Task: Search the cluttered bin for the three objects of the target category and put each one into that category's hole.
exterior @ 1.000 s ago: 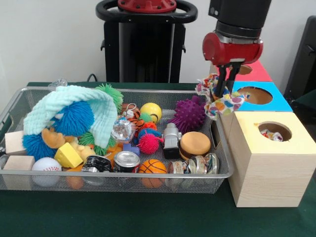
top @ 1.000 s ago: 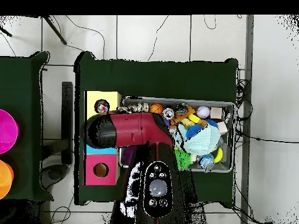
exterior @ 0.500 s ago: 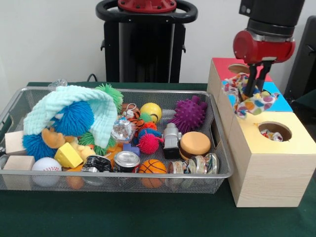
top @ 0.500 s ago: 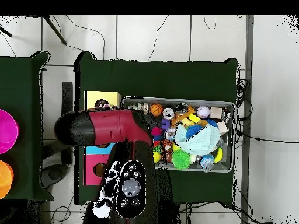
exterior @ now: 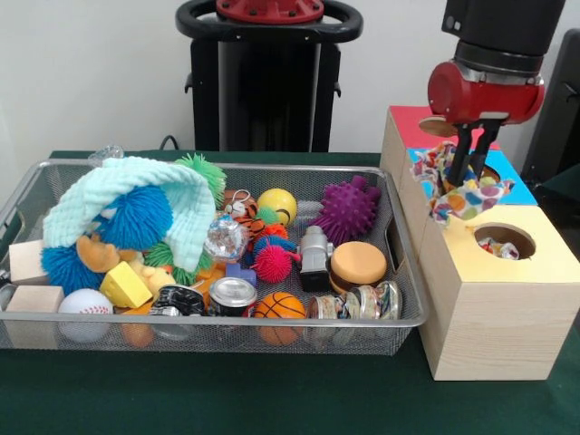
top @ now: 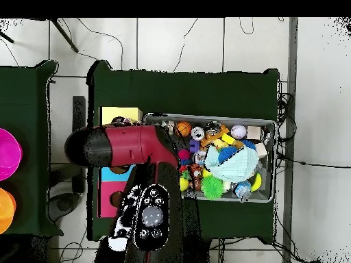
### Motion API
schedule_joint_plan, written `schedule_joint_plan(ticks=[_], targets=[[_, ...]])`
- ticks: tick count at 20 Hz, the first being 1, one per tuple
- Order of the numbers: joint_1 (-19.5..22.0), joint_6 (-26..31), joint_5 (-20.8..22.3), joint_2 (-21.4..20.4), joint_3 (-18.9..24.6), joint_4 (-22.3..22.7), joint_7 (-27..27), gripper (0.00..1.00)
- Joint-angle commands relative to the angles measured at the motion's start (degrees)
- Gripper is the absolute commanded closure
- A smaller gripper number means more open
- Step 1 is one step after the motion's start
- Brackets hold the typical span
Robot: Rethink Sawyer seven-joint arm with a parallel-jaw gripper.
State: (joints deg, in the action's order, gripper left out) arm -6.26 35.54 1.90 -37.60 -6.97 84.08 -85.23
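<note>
**Arm hides the boxes from above**

Nearest, the yellow-topped box's hole (exterior: 504,241) shows a dotted scrap inside. The fingers (exterior: 468,172) pinch a polka-dot cloth (exterior: 458,188) above the blue box (exterior: 507,186). Beside it, the bin (exterior: 227,321) rests on the green table (exterior: 272,399); white wall behind.

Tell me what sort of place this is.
Probably a robotics lab: a Sawyer arm's gripper works at a green-covered table holding a wire bin of toys and colour-topped sorting boxes, with cables on the tiled floor.

White wall (exterior: 91,72) behind; dark green tablecloth (exterior: 227,390); pale tiled floor (top: 315,89), cables.
</note>
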Motion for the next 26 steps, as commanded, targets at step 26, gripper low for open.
schedule_joint_plan(ticks=[26], targets=[[-6.6, 11.9, -6.7, 7.3, -6.5, -7.4, -19.9, 1.0]])
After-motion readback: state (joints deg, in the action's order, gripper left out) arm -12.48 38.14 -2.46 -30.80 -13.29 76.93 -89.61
